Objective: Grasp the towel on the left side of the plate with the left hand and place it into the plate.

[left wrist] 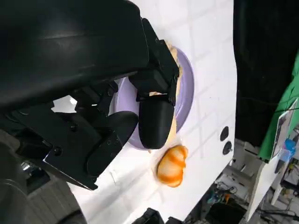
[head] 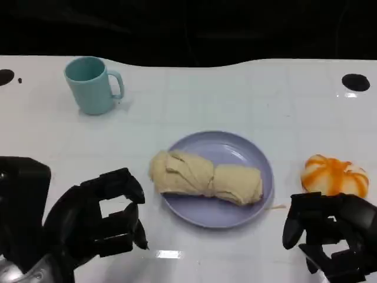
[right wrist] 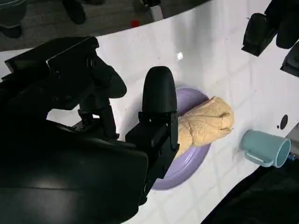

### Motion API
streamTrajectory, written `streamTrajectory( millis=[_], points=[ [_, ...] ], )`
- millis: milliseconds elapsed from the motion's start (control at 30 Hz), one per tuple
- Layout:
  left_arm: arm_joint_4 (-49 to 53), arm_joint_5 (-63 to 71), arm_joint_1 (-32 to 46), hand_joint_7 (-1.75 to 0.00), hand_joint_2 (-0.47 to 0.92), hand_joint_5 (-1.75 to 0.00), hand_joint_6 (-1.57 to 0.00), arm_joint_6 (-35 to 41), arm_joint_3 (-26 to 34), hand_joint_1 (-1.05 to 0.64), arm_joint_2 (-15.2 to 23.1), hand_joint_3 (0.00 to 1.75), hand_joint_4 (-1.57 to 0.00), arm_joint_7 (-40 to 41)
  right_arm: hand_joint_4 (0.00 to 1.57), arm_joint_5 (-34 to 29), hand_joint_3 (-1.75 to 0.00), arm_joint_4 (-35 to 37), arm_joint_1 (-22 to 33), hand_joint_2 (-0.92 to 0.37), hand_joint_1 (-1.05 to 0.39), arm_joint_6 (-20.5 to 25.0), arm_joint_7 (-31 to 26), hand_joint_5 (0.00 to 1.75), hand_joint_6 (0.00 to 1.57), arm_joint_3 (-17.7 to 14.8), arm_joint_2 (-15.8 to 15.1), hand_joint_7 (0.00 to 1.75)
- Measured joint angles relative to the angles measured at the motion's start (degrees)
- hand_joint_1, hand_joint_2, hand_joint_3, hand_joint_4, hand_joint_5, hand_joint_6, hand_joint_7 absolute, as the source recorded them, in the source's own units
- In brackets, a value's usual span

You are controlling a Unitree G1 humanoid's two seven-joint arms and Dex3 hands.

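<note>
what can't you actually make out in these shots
- Plate: its middle is covered by the towel in the head view; the left hand's fingers hide much of it in the left wrist view.
- Orange-and-white object: its near edge is hidden by the right hand in the head view.
- Right hand: cut off by the frame's lower edge.
- Mug: the bottom of its inside isn't visible.
</note>
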Motion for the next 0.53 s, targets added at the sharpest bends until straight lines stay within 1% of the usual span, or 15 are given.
streamTrajectory(
  millis=[300, 533],
  points=[
    [0.08, -0.63, -0.01, -1.72, 0.49, -1.75, -0.73, -0.01, 0.02, -0.10, 2.11, 1.40, -0.84, -0.27, 0.70, -0.66, -1.10, 0.37, -0.05, -0.59, 0.08, -0.76, -0.39, 1.68, 0.67, 0.45, 0.25, 1.44],
    [1.43, -1.89, -0.37, -1.72, 0.51, -1.75, -0.72, 0.10, 0.34, -0.08, 2.60, 1.38, -0.84, -0.27, 0.70, -0.76, -1.09, 0.26, -0.05, -0.58, 0.08, -0.76, -0.41, 1.69, 0.67, 0.49, 0.47, 1.44]
  ],
)
